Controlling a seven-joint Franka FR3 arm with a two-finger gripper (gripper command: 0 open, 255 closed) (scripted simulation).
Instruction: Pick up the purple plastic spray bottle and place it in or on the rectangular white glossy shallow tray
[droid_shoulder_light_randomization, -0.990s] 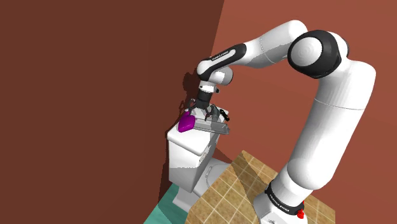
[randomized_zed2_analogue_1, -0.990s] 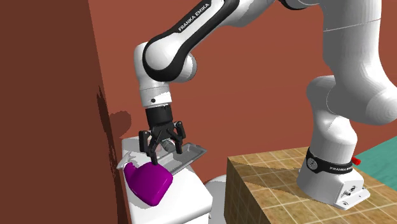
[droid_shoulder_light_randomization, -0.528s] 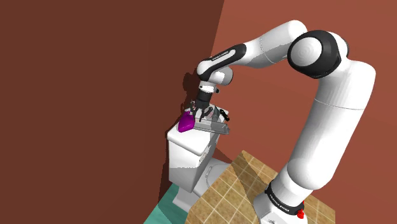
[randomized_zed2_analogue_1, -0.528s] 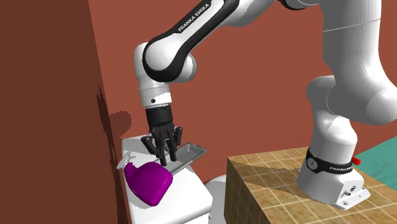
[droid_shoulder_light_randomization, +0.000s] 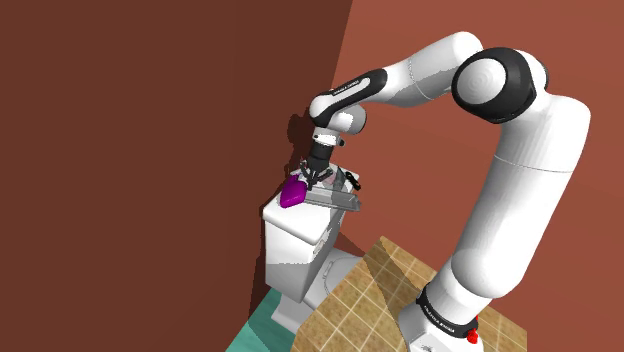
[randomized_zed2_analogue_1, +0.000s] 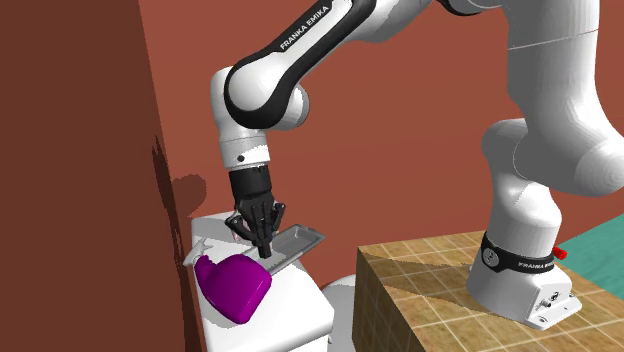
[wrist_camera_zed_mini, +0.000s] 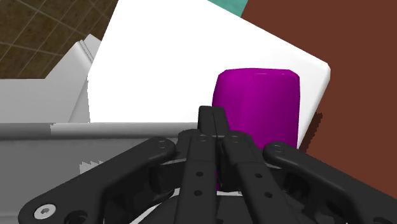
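My gripper (randomized_zed2_analogue_1: 263, 247) points down in the middle of the second exterior view, and its two black fingers are pressed together with nothing between them; in the wrist view the gripper (wrist_camera_zed_mini: 216, 121) shows the same, tips meeting and clasping only each other. The purple spray bottle (randomized_zed2_analogue_1: 235, 285) lies on its side at that view's lower left, just under my fingertips; I cannot tell whether they touch it. It rests on the white tank top (randomized_zed2_analogue_1: 295, 310), close to the dark red wall (randomized_zed2_analogue_1: 70, 150).

In the shoulder view the bottle (droid_shoulder_light_randomization: 293, 192) sits left of centre, on the near-left part of the white tank top (droid_shoulder_light_randomization: 290, 228), with my gripper (droid_shoulder_light_randomization: 316, 180) just to its right; the shallow tray (droid_shoulder_light_randomization: 335, 198), drawn grey here, lies right of the gripper on the same surface, its long rim tilted.

In the wrist view the bottle (wrist_camera_zed_mini: 257, 105) stands just beyond my closed fingers and a little to one side of them; the tray's rim (wrist_camera_zed_mini: 108, 129) runs on the other side; the bottle is outside the tray (randomized_zed2_analogue_1: 297, 241), beside it.
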